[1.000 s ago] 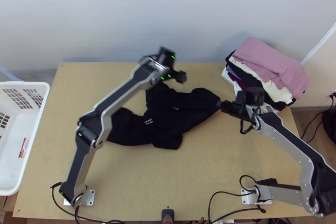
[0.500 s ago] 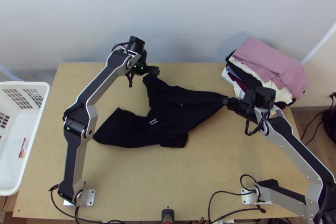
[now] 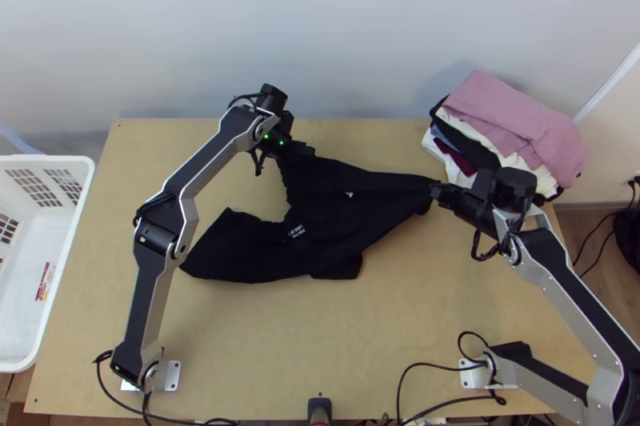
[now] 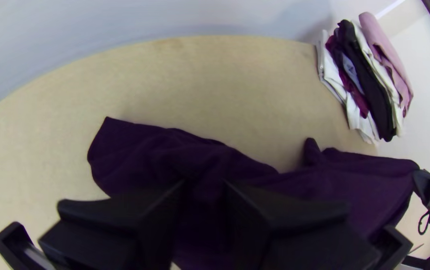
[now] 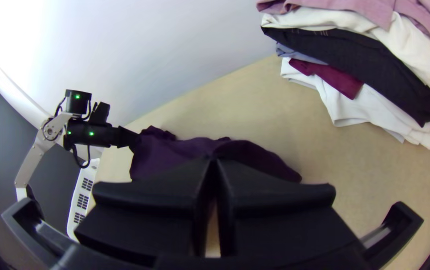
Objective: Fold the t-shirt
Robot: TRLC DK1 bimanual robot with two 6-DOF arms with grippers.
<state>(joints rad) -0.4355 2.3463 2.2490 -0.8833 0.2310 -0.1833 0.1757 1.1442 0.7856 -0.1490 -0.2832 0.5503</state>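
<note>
Pinches the dark t-shirt (image 5: 175, 155) between the black fingers of the right gripper (image 3: 434, 189). Shows rumpled cloth reaching across to the left gripper (image 3: 309, 149), at the shirt's other end. Takes in the wooden table (image 5: 254, 102), the white basket (image 5: 82, 192) and a stack of folded clothes (image 5: 384, 60): pink on top, then cream, black, blue, maroon and white.

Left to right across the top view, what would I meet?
White basket → left arm's base → black shirt → pile of clothes.
</note>
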